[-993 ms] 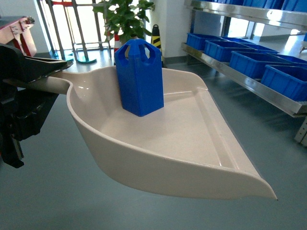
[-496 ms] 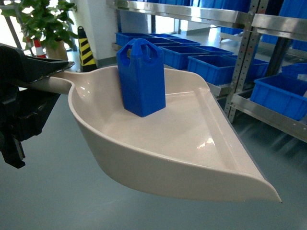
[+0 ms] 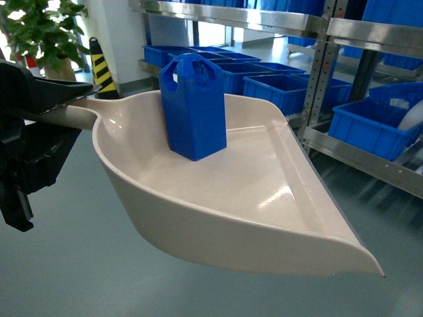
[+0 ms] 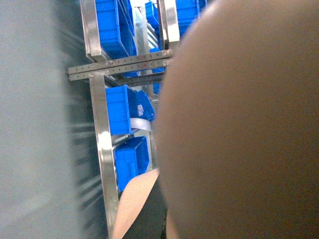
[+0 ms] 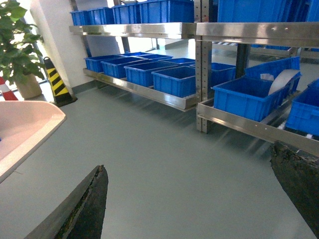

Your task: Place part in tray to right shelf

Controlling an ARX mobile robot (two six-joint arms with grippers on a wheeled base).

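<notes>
The blue part [image 3: 195, 109] stands upright in the back half of the beige tray [image 3: 258, 191], apart from its rim. At the left of the head view my left gripper [image 3: 56, 99] is shut on the tray's handle and holds the tray level in the air. The tray's underside [image 4: 239, 124] fills most of the left wrist view. The right shelf [image 3: 370, 157], a steel rack with blue crates, stands beyond the tray's lip. My right gripper [image 5: 192, 174] hangs open over bare floor, with the tray's edge [image 5: 30, 124] to its left and the right shelf [image 5: 234, 122] ahead.
Several blue crates [image 3: 367, 129] sit on the rack's lower and upper levels. A steel upright post [image 3: 317, 79] divides the rack. A potted plant [image 3: 39, 33] and a black-and-yellow bollard [image 3: 100, 72] stand at the far left. Grey floor [image 5: 164, 164] lies before the rack.
The whole view has swung right: the plant slid from centre to far left, and the rack now stands closer behind the tray. Tray and part keep their place in the left gripper.
</notes>
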